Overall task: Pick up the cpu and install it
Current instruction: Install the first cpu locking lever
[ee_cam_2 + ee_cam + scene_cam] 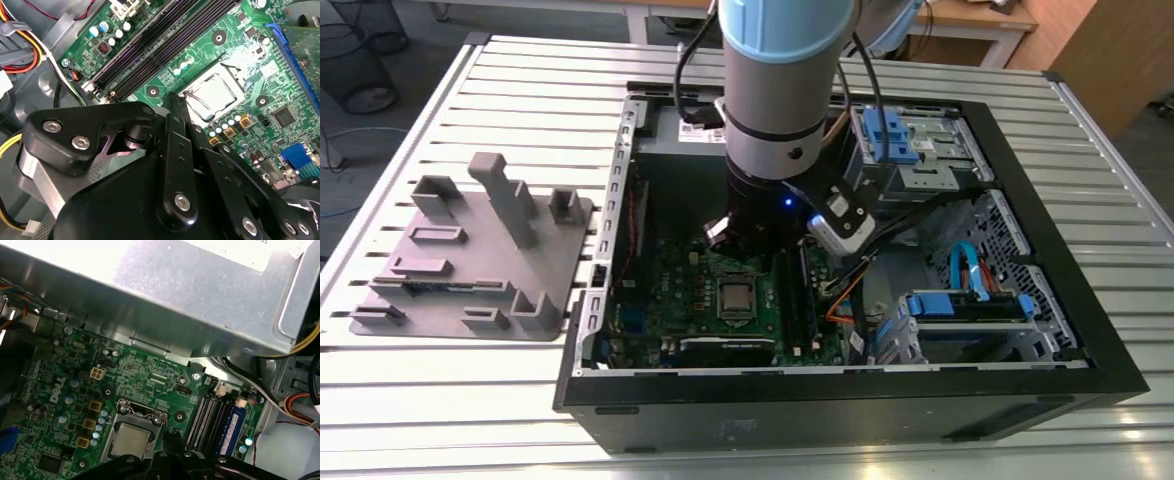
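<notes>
The small square silvery cpu [131, 439] already lies in its metal-rimmed socket [134, 412] mid-way across the green motherboard [707, 295]. The black gripper [176, 102] hovers just above it, fingertips drawn together, holding nothing. Seating looks done; locking the socket appears outstanding.

Below me lies an open black computer case [854, 395] on a slatted metal table [494, 400], with a grey plastic tray [467, 255] of upright posts beside it at the exterior view's left.
</notes>
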Robot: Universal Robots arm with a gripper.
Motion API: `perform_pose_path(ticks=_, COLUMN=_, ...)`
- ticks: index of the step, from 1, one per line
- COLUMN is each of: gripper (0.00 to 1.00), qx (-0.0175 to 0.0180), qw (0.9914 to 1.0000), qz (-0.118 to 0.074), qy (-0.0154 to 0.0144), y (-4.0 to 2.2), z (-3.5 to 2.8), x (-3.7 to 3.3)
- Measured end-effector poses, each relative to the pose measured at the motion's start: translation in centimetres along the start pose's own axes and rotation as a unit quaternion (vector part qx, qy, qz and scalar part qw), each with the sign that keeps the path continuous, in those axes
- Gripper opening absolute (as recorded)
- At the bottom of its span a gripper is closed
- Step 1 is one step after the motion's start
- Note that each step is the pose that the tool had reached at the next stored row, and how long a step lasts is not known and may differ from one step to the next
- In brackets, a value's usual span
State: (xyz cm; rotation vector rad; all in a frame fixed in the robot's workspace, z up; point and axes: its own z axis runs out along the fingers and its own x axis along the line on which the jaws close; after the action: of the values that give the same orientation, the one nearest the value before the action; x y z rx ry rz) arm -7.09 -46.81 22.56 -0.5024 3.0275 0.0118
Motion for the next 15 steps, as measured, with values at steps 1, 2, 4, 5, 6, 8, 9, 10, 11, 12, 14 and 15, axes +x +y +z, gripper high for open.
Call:
perform_pose_path(ticks=1, gripper=0.11, qx=0.0000, qw=1.00000, qz=0.000, qy=0.0000, y=0.02, z=0.02, x=0.05)
perform_pose_path(ticks=2, gripper=0.11, qx=0.0000, qw=1.00000, qz=0.000, qy=-0.0001, y=0.04, z=0.03, x=0.10)
perform_pose_path(ticks=4, gripper=0.11, qx=0.0000, qw=1.00000, qz=0.001, qy=-0.0001, y=0.05, z=0.08, x=0.18)
perform_pose_path(ticks=5, gripper=0.11, qx=0.0001, qw=1.00000, qz=0.001, qy=0.0000, y=0.02, z=0.11, x=0.21)
perform_pose_path(ticks=6, gripper=0.11, qx=0.0002, qw=1.00000, qz=0.002, qy=0.0000, y=-0.01, z=0.16, x=0.24)
perform_pose_path(ticks=8, gripper=0.11, qx=0.0009, qw=0.99999, qz=0.005, qy=0.0001, y=-0.09, z=0.29, x=0.29)
perform_pose_path(ticks=9, gripper=0.11, qx=0.0013, qw=0.99998, qz=0.006, qy=0.0003, y=-0.15, z=0.34, x=0.31)
perform_pose_path(ticks=10, gripper=0.11, qx=0.0018, qw=0.99998, qz=0.007, qy=0.0005, y=-0.21, z=0.39, x=0.34)
perform_pose_path(ticks=11, gripper=0.11, qx=0.0022, qw=0.99997, qz=0.008, qy=0.0006, y=-0.25, z=0.45, x=0.36)
perform_pose_path(ticks=12, gripper=0.11, qx=0.0030, qw=0.99996, qz=0.009, qy=0.0008, y=-0.26, z=0.52, x=0.37)
perform_pose_path(ticks=14, gripper=0.11, qx=0.0041, qw=0.99995, qz=0.010, qy=0.0013, y=-0.29, z=0.56, x=0.38)
perform_pose_path(ticks=15, gripper=0.11, qx=0.0041, qw=0.99994, qz=0.010, qy=0.0013, y=-0.29, z=0.56, x=0.37)
